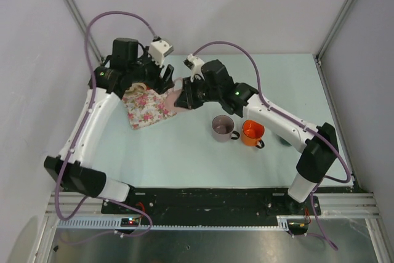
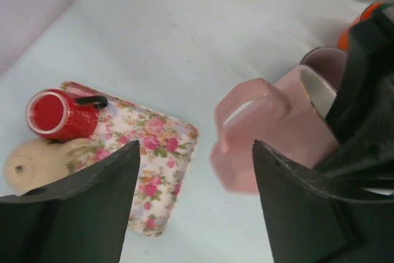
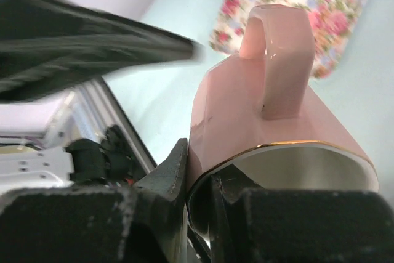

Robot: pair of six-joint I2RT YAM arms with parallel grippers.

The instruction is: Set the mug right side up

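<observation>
The pink mug [image 3: 258, 121] is in the right gripper [image 3: 200, 180], at the far middle of the table [image 1: 184, 158], just off the right edge of the floral tray [image 1: 146, 109]; the gripper's fingers [image 3: 172, 173] are clamped on the mug's wall, one outside and one inside the mouth; a thin gold line runs round the rim, which is the only marking on the mug that shows; the mug is tilted, with its mouth turned toward the right gripper and its handle uppermost in the right wrist view; its base is well clear of the table.

The left gripper [image 2: 196, 152] hangs over the far left of the table, above the tray and near the pink mug; its two dark fingers stand wide apart with nothing between them.

The tray bears a print of pink roses and green leaves on a pale ground; a red mug [image 2: 58, 114] with a black handle lies on its side at one end of the tray; a beige vessel [image 2: 31, 164] lies just beside it, touching or nearly so.

Right of centre a mauve mug [image 1: 222, 127] and an orange mug [image 1: 252, 132] stand upright just beside each other, mouths up, each with its handle on its near right side; both are well apart from the tray.
</observation>
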